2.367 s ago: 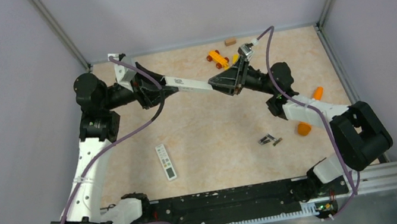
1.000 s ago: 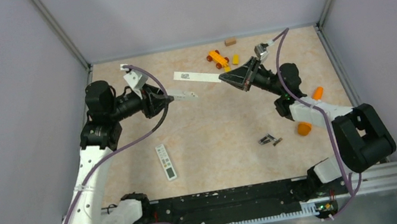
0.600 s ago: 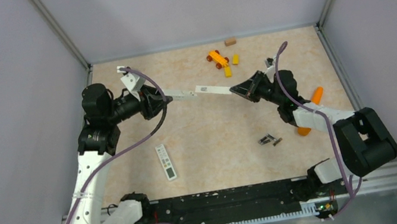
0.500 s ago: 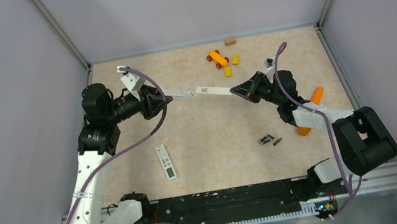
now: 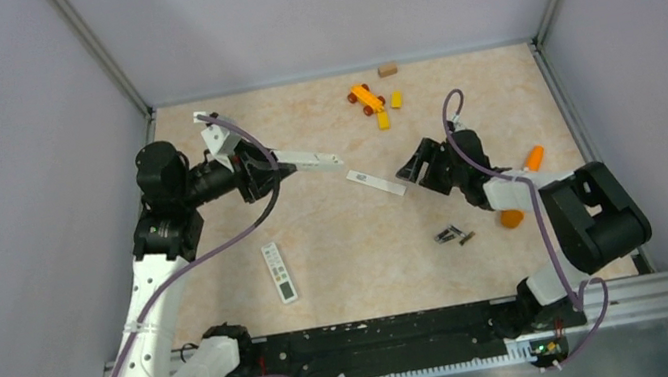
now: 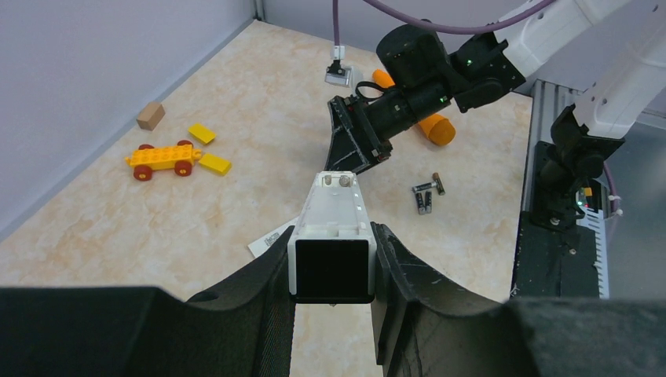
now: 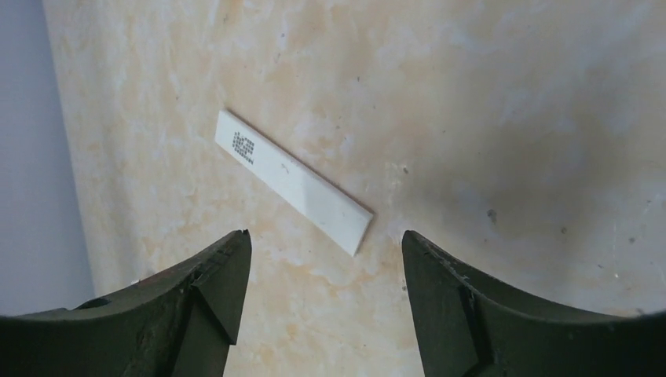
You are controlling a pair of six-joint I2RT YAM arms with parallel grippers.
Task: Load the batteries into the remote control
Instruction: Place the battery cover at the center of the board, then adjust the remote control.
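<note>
Two arms over table (image 5: 344, 278). Left gripper (image 6: 331, 271) pinched remote (image 6: 336, 206) by one end, long axis pointing toward right arm, raised off surface. Right gripper (image 7: 323, 239) spread wide, empty, just above back cover (image 7: 292, 182) lying flat. Batteries (image 5: 454, 233) lay side by side on table, behind right gripper, toward its base; I judged right arm nearer for pickup.

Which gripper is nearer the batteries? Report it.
Right. The right gripper hovers just beyond the batteries; the left gripper, holding the remote control, is much farther left.
</note>
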